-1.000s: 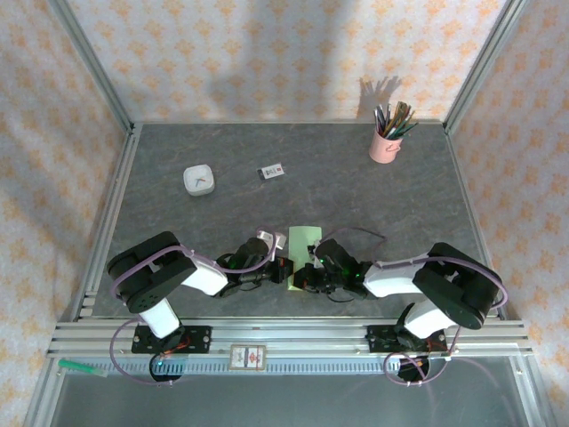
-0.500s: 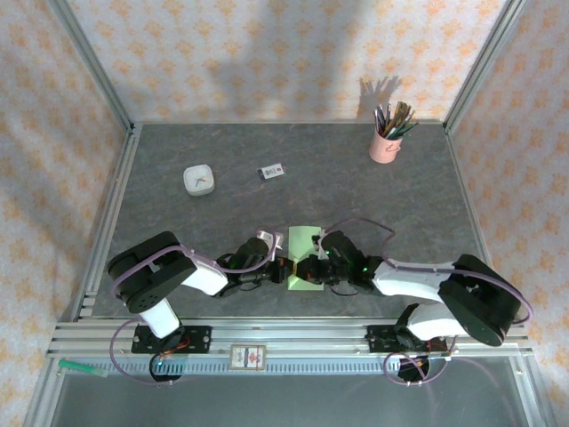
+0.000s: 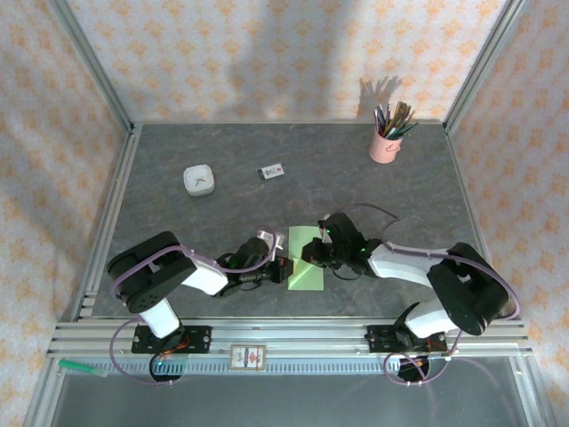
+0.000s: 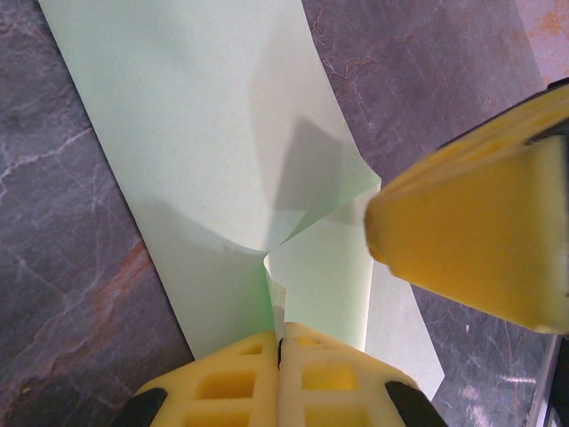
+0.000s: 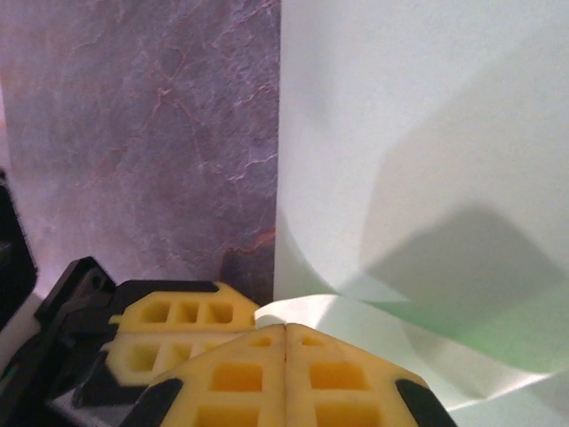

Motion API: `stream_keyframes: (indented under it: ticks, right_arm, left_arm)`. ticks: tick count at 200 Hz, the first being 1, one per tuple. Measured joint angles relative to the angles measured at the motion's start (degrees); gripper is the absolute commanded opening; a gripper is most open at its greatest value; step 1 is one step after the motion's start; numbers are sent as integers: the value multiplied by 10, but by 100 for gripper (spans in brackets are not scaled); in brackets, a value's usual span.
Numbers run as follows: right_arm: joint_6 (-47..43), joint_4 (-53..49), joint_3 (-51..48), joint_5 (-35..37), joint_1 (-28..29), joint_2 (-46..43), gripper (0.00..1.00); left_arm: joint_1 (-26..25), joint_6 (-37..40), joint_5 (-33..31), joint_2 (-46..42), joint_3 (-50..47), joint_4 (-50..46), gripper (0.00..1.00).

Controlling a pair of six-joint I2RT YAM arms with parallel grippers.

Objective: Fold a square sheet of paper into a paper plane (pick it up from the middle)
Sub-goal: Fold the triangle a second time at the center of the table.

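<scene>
The square sheet of paper (image 3: 306, 277) lies folded into a long pale green strip on the grey table, between my two arms. My left gripper (image 3: 284, 269) is at the strip's left edge. In the left wrist view its jaws (image 4: 280, 342) are shut on a raised fold of the paper (image 4: 196, 116), and a flap curls up ahead of them. My right gripper (image 3: 313, 258) is over the middle of the strip and shut. In the right wrist view its tips (image 5: 284, 331) touch the curled flap of the paper (image 5: 418, 133); I cannot tell whether they pinch it.
A pink pencil cup (image 3: 385, 147) stands at the back right. A small white dish (image 3: 198, 181) and a small white printed card (image 3: 271, 172) lie at the back left. Metal frame rails run along the table's sides and near edge.
My right gripper has slid away from the near end of the strip toward its middle, and more of the paper's near end shows. The left gripper has stayed put.
</scene>
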Motion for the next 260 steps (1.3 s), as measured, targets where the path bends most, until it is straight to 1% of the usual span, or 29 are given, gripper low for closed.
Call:
stream_keyframes:
  ticks: [99, 170, 204, 232, 260]
  right_arm:
    - [-29, -8, 3, -1, -7, 55, 0]
    - [-40, -8, 6, -1, -9, 59, 0]
    - [-39, 3, 3, -2, -9, 63, 0]
    - [-39, 16, -3, -4, -9, 64, 0]
    - [-39, 21, -5, -4, -9, 64, 0]
  left_arm:
    - [0, 0, 0, -1, 2, -6, 0]
    - [0, 0, -1, -10, 17, -45, 0]
    - [0, 9, -17, -24, 28, -86, 11]
    - [3, 15, -40, -54, 34, -143, 21]
    - [9, 16, -53, -99, 34, -187, 25]
